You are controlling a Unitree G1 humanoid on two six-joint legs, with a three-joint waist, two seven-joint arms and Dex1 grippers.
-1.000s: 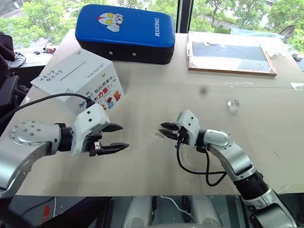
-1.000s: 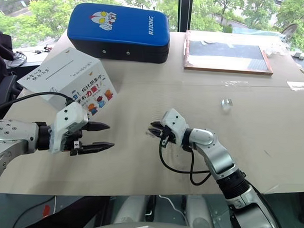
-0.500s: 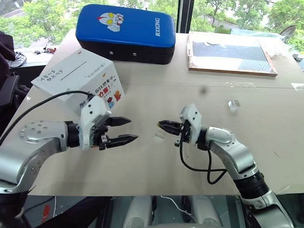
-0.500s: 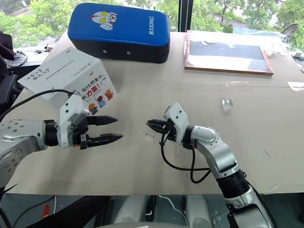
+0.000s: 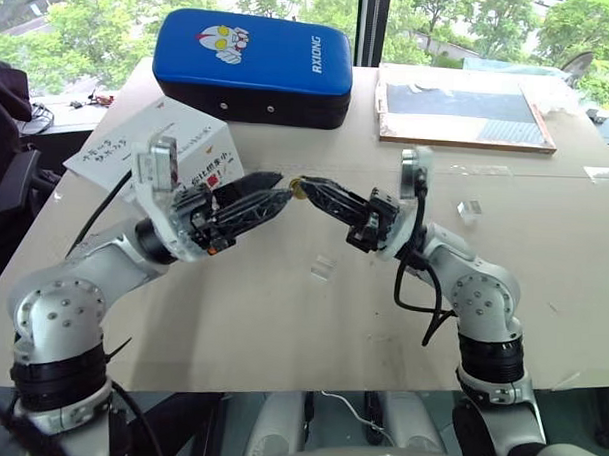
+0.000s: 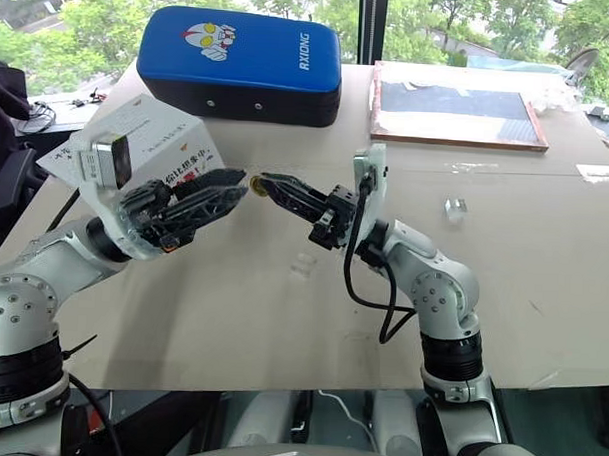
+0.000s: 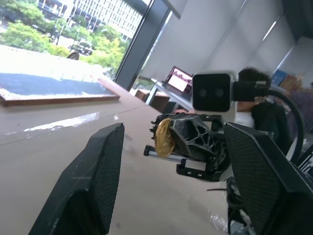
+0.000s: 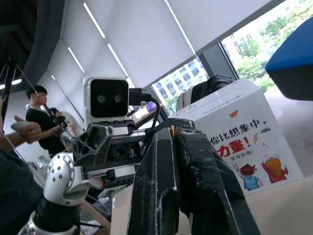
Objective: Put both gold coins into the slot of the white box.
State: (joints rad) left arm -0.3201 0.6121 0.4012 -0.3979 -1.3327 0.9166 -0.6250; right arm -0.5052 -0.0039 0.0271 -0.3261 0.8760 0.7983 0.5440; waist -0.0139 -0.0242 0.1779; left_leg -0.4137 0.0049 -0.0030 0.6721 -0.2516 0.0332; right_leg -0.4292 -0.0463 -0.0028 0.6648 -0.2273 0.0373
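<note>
Along your right hand you see its two black fingers pressed together, rising up the middle of the view. Just beyond their tips sits your left hand, its dark lattice fingers pointing toward you and its white camera block with two round lenses above them. Behind the fingers stands the white box, showing orange lettering, a small paper plane and cartoon children on its side face. A curved blue edge of the padded case cuts into one corner. Far off, a person in a dark shirt stands with a hand raised, under long ceiling lights.
</note>
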